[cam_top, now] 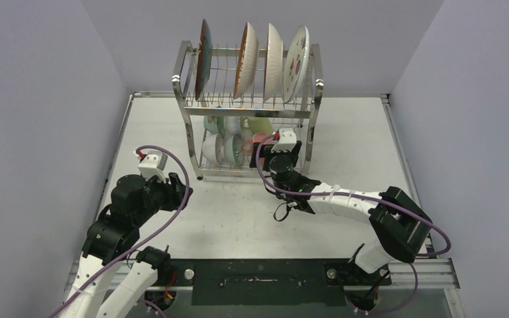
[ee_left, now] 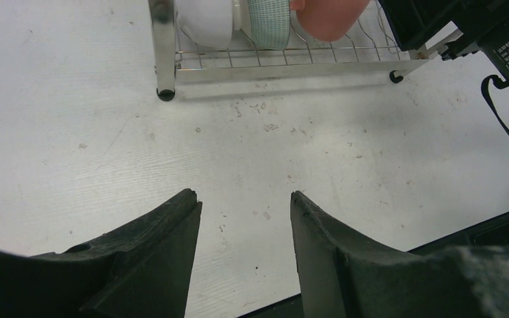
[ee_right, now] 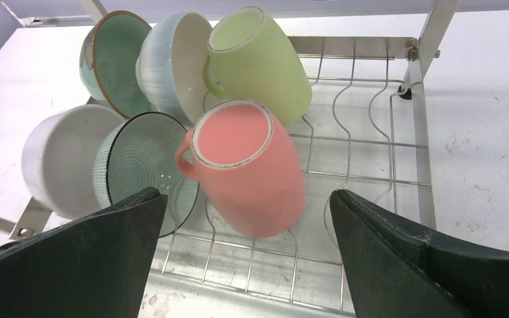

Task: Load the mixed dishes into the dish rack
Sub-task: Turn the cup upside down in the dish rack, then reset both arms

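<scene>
The dish rack [cam_top: 184, 79] stands at the back of the table, with several plates [cam_top: 246, 59] upright in its top tier. On its lower tier [ee_right: 371, 142] lie a pink mug [ee_right: 252, 172], a green mug [ee_right: 262, 63], a white bowl [ee_right: 59, 159] and mint-green bowls [ee_right: 142, 165]. My right gripper [ee_right: 248, 193] is open at the front of that tier. Its fingers stand on either side of the pink mug, clear of it. My left gripper [ee_left: 244, 195] is open over bare table in front of the rack's left leg [ee_left: 164, 46] and holds nothing.
Purple cables loop from both arms over the table [cam_top: 238, 212]. The right arm [cam_top: 344, 199] stretches across the near right toward the rack. Grey walls close in the left, right and back. A black strip [cam_top: 258, 278] runs along the table's near edge.
</scene>
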`<state>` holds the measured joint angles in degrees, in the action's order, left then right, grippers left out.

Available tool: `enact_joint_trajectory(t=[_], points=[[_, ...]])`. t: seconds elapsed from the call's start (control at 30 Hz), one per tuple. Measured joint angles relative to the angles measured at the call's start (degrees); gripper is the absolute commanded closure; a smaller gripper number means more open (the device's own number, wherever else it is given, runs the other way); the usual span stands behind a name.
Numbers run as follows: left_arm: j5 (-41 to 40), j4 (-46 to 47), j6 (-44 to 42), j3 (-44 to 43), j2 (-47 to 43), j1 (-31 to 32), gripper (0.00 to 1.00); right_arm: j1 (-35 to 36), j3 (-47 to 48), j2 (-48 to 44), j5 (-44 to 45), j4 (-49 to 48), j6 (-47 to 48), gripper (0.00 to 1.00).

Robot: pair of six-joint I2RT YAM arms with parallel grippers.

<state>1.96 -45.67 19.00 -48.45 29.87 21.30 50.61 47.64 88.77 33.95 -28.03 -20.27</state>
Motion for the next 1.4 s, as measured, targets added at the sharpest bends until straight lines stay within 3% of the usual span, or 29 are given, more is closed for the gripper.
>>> enact_joint_trajectory(t=[0.23, 0.53, 0.63, 0.73, 0.93, 1.4], points=[[-0.33, 0.0, 0.02, 0.0, 0.17, 0.0, 0.45, 0.76, -2.03, -6.47, -1.88, 5.14, -0.66, 0.0], [-1.68, 0.0, 0.07, 0.0, 0.22, 0.0, 0.33, 0.83, -3.13, -20.0, -3.61, 21.22, -3.54, 0.0], [-2.16, 0.0, 0.11, 0.0, 0.35, 0.0, 0.26, 0.85, -3.13, -24.2, -3.52, 27.56, -4.85, 0.0], [-2.67, 0.0, 0.07, 0.0, 0.59, 0.0, 0.04, 0.87, -3.13, -28.57, -3.15, 34.18, -6.56, 0.0], [-3.48, 0.0, 0.28, 0.0, 0.72, -0.02, 0.03, 0.85, -3.13, -35.95, 0.15, 46.69, -11.26, 0.0], [-3.41, 1.84, 0.46, 0.26, 3.21, -0.02, 0.03, 0.85, 0.04, -43.36, 6.67, 72.35, -18.62, 0.0]])
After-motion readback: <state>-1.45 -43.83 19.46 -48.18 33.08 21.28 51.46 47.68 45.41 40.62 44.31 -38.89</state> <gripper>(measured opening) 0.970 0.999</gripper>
